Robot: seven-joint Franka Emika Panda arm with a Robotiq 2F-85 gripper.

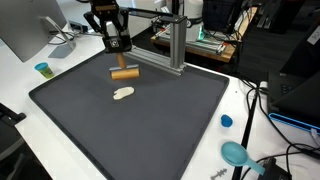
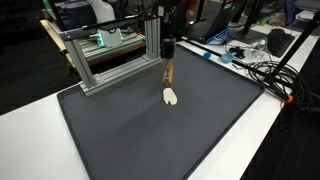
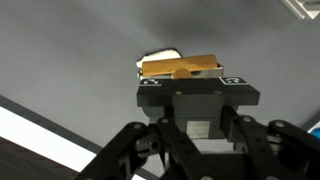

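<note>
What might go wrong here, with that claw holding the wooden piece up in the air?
1. The gripper seems to pinch the wooden piece only near its top, so it might slip out and drop onto the mat.
2. The pale object lies almost straight below; coming down here may knock or squash it.
3. The metal frame stands close by; a sideways swing could hit it.

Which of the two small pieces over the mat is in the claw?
The brown wooden piece, gripped by the claw; the pale piece lies loose nearby.
</note>
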